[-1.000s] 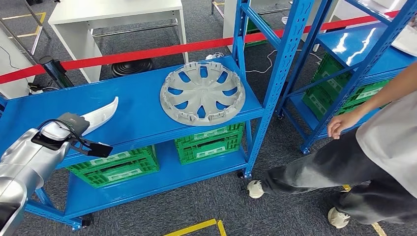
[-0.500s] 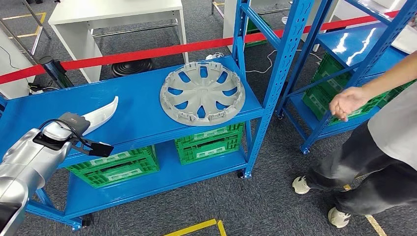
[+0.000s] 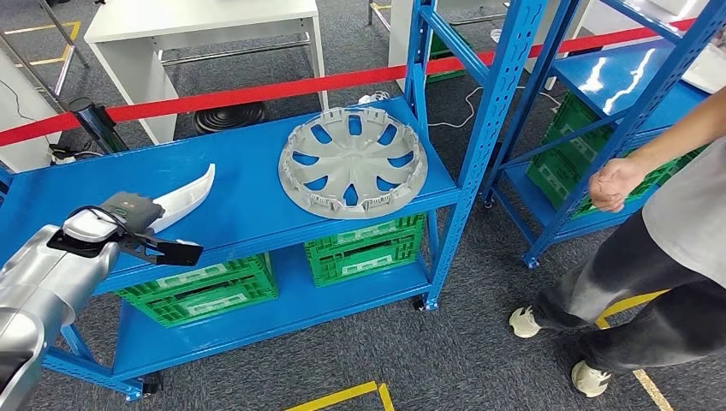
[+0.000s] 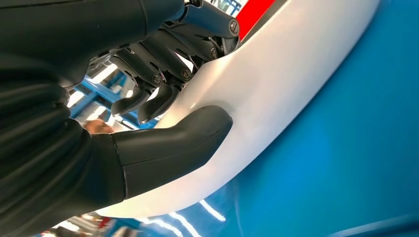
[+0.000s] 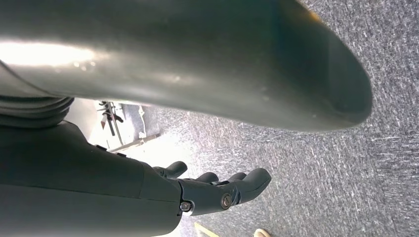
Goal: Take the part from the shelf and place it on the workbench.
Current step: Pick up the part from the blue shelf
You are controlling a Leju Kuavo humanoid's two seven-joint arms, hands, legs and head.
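Observation:
The part is a white curved trim piece (image 3: 187, 193) at the left end of the blue shelf's top board (image 3: 248, 214). My left hand (image 3: 120, 224) grips its near end. In the left wrist view the thumb (image 4: 168, 143) presses one face of the white part (image 4: 296, 74) and the dark fingers (image 4: 158, 94) curl over the other, with the blue board close beneath. Whether the part touches the board I cannot tell. My right hand (image 5: 217, 190) hangs over grey carpet with its fingers stretched out and nothing in it.
A grey wheel cover (image 3: 353, 160) lies on the same board to the right. Green crates (image 3: 205, 287) sit on the lower level. A blue upright (image 3: 492, 120) stands at the shelf's right end. A person (image 3: 676, 223) stands at the right. A white table (image 3: 197, 21) stands behind red tape (image 3: 257, 90).
My left hand has shifted slightly right with the white part, whose far tip now sits a little higher. The person's arm and legs have moved at the right.

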